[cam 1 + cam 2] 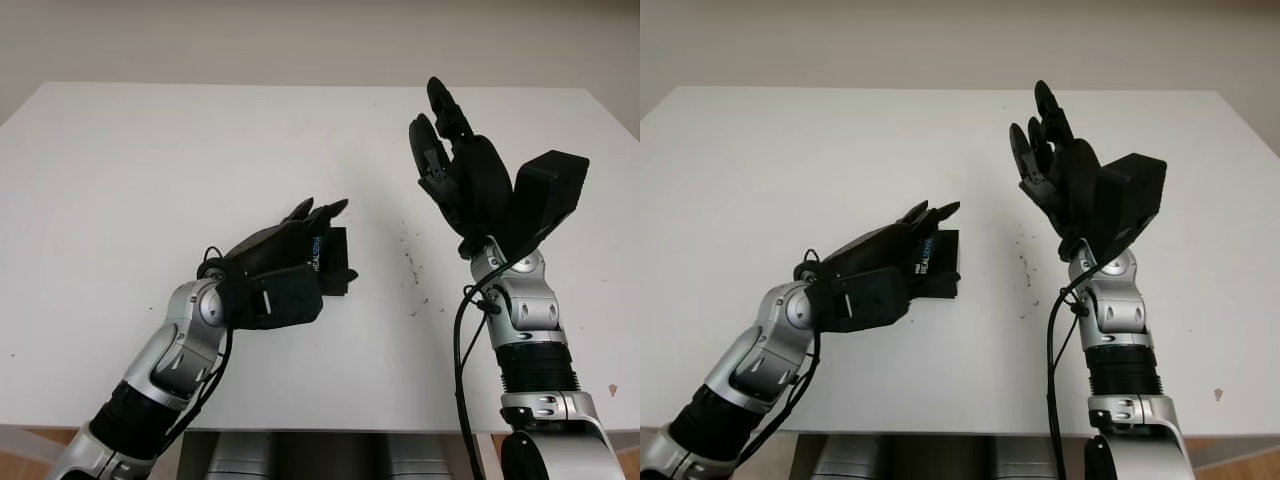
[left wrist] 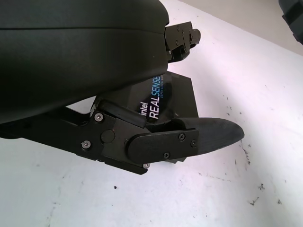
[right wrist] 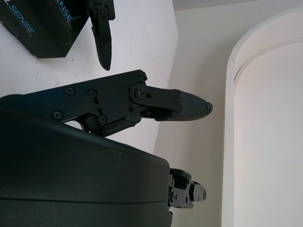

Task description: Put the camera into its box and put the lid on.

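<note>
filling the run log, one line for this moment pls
left hand: over black box, grasp unclear | right hand: raised, open, holding nothing | box: at left hand, held or resting on white table unclear

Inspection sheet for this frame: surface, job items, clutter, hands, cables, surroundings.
Surface: white table, dark specks near the middle.
Job's things: black box printed with Intel RealSense is at the left hand; whether its lid is on cannot be told. A camera: nothing seen.
Clutter: nothing seen.
Hands: left hand is over the box, fingers on it, grip unclear. Right hand is raised above the table, open.
Cables: black cable runs along the right forearm; another loops at the left wrist.
Surroundings: pale wall behind the table.
</note>
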Motion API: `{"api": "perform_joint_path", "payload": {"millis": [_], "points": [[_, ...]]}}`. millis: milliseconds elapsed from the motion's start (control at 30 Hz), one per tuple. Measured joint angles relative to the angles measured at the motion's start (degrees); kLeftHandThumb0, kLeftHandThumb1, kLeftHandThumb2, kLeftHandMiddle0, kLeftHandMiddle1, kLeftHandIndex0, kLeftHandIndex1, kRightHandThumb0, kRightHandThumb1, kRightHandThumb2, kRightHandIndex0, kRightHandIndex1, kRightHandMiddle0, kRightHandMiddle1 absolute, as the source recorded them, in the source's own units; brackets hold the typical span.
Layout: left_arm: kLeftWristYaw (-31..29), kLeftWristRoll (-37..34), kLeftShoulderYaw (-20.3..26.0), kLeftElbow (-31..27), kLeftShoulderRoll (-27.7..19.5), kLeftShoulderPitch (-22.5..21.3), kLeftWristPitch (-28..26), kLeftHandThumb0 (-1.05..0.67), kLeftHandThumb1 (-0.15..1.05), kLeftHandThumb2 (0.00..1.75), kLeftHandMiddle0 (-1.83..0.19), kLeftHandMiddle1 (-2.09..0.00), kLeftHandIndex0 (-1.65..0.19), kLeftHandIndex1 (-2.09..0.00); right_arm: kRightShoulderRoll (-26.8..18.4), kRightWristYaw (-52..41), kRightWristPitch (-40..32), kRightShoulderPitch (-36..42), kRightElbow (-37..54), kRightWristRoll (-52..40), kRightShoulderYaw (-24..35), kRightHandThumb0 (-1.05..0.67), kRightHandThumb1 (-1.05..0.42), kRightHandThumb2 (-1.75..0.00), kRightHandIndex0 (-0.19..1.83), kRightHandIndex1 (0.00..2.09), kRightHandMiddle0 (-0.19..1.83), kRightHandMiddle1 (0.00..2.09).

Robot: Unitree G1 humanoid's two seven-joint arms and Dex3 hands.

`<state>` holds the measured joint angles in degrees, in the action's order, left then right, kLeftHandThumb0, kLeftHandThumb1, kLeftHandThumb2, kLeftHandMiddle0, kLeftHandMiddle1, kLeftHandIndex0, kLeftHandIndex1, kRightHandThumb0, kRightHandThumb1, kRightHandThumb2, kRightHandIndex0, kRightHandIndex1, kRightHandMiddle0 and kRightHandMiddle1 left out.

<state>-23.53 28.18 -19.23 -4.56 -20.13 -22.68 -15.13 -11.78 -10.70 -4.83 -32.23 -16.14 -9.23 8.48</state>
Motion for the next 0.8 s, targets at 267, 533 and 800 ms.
{"api": "perform_joint_path", "payload": {"millis": [267, 533, 800], "points": [[-2.0, -0.2, 1.3, -2.5, -2.4, 1.5, -3.4, -0.74, 1.05, 0.55, 0.19, 0.0, 0.19, 0.0, -0.2, -0.4, 0.0, 0.0, -0.1, 0.0, 0.1, -0.55, -1.05, -0.48, -0.06, 0.06, -0.01, 0.06], [1.4, -4.3, 4.8, -2.6, -0.8, 2.7, -3.3, -0.73, 1.05, 0.53, 0.19, 0.0, 0.19, 0.0, -0.2, -0.7, 0.0, -0.4, -0.2, -0.1, 0.2, -0.55, -1.05, -0.48, -0.07, 0.05, 0.0, 0.06], [9.3, -16.6, 16.7, 1.7, 3.2, -2.4, 3.3, -0.76, 1.05, 0.63, 0.19, 0.0, 0.19, 0.0, -0.2, -0.7, 0.3, -0.4, -0.3, -0.1, 0.3, -0.56, -1.05, -0.48, -0.07, 0.05, -0.03, 0.05]]}}
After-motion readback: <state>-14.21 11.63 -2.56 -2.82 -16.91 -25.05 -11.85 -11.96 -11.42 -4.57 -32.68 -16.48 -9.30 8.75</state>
